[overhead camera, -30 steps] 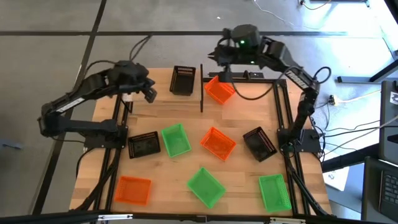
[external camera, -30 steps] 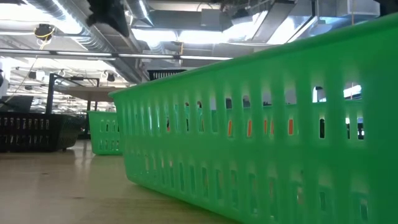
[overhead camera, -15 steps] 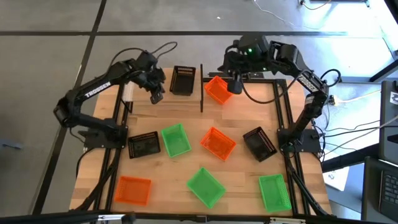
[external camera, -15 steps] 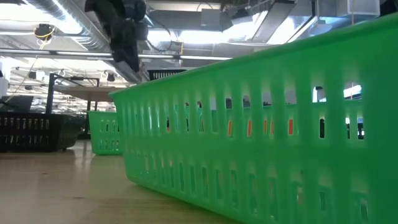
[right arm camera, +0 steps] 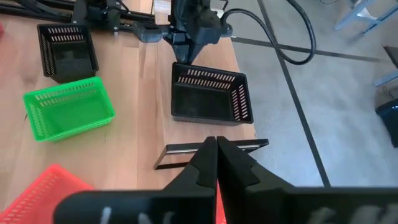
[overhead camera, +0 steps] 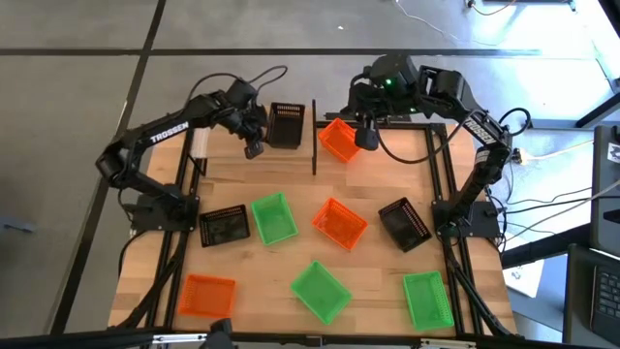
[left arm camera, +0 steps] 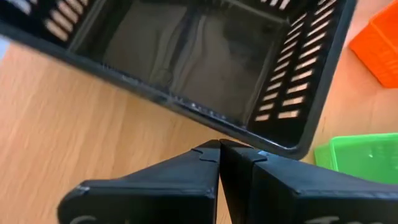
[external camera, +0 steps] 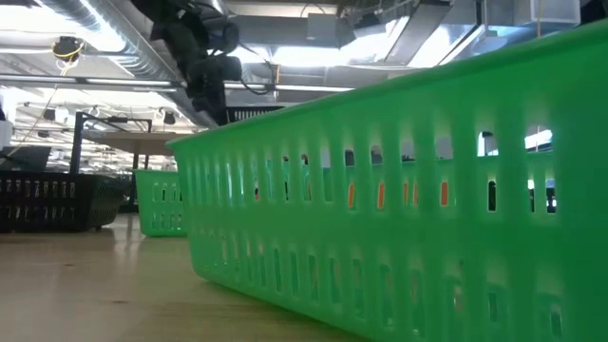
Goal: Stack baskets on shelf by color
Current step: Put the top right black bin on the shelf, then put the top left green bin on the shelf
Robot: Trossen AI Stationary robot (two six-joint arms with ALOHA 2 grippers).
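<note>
A black basket (overhead camera: pixel 287 124) and an orange basket (overhead camera: pixel 339 139) stand on their bases at the far edge of the wooden shelf board (overhead camera: pixel 387 174), with a black upright bar (overhead camera: pixel 314 150) between them. My left gripper (overhead camera: pixel 254 147) hangs shut in the air just left of the black basket (left arm camera: pixel 199 56); the low view shows it (external camera: pixel 214 81) well above the board. My right gripper (overhead camera: pixel 366 136) is shut beside the orange basket's right edge. In the right wrist view it (right arm camera: pixel 216 146) points past the bar (right arm camera: pixel 211 149) at the black basket (right arm camera: pixel 208 93).
More baskets lie across the board: black (overhead camera: pixel 224 226), green (overhead camera: pixel 273 217), orange (overhead camera: pixel 339 223), black (overhead camera: pixel 404 223), orange (overhead camera: pixel 207 296), green (overhead camera: pixel 321 290) and green (overhead camera: pixel 427 299). Black frame rails (overhead camera: pixel 438 165) edge both sides. A green basket wall (external camera: pixel 408 209) fills the low view.
My left gripper has swung toward the table's right, closer to the far black basket, and come down. My right gripper has shifted a little toward the right and near side of the far orange basket, then held still. No basket has moved.
</note>
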